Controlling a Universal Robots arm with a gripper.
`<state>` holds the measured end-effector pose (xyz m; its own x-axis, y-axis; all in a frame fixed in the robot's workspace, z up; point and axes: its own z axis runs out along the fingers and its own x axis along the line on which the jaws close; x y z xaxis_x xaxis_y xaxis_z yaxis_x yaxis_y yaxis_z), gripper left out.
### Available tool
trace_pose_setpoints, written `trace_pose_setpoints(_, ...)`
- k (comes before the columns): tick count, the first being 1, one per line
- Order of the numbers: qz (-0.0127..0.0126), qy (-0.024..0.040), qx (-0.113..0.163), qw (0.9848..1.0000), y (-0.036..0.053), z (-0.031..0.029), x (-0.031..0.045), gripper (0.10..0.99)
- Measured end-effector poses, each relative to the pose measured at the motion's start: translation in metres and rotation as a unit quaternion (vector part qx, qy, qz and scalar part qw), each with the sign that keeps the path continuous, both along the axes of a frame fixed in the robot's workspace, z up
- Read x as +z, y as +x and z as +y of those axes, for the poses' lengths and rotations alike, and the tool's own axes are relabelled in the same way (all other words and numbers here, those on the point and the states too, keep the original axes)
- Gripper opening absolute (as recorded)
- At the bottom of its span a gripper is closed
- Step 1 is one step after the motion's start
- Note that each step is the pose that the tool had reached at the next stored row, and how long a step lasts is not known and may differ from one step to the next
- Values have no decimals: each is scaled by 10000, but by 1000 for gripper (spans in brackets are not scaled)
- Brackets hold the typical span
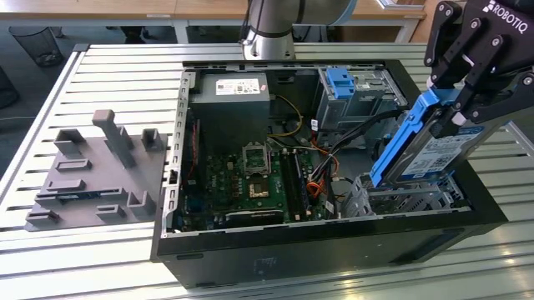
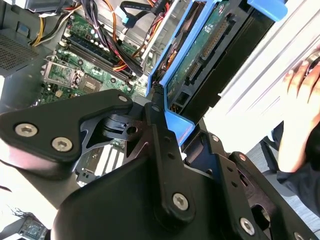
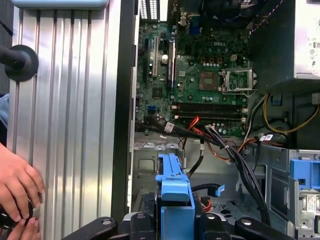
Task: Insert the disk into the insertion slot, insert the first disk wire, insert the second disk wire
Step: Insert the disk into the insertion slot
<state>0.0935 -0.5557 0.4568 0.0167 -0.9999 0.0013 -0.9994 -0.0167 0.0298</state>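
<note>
Slatted aluminium table (image 1: pixel 109 69) carries an open black steel computer case (image 1: pixel 276 262). Matte black gripper (image 1: pixel 471 114), jaws pinching the flat silver labelled disk (image 1: pixel 434 156) in its glossy blue plastic rail, holds it tilted just above the perforated sheet-metal insertion slot (image 1: pixel 409 199); to me, all three steps look unfinished.

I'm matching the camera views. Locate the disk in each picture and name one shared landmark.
Exterior view: the disk, tilted over the insertion slot at the exterior view's right, in the gripper.
Second wrist view: its green circuit-board face, just past the gripper.
First wrist view: edge-on blue rail, against the gripper.
Shared landmark: the CPU socket.
</note>
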Motion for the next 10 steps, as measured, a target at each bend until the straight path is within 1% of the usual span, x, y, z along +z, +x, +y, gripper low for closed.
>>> trace_pose_setpoints(10,0,0,0,10000,-13,30,-62,365)
